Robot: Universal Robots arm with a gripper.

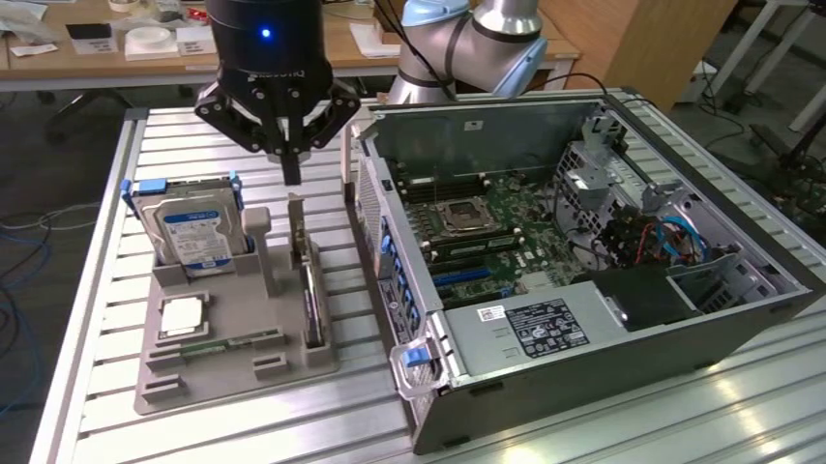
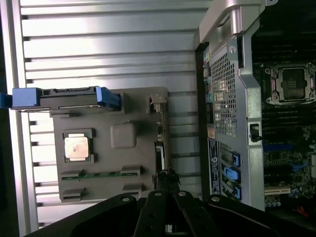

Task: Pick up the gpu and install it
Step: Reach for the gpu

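Note:
The gpu (image 1: 308, 280) stands on edge in a slot along the side of the grey holder (image 1: 278, 367) that faces the computer. Its silver bracket end is at the far end. In the wrist view the gpu (image 2: 160, 148) is seen edge-on as a thin dark strip. My gripper (image 1: 292, 172) hangs well above the card's nearer half. Its fingers are shut together with nothing between them, a wide gap above the card. The gripper (image 2: 168, 186) tips sit over the card's near end in the wrist view.
The holder also carries a hard drive (image 1: 193, 227) with blue rails, a square processor (image 1: 185, 314) and a green memory stick (image 1: 226, 343). The open computer case (image 1: 581, 261) lies close beside the holder on the exterior view's right, motherboard and blue slots (image 2: 232, 173) exposed.

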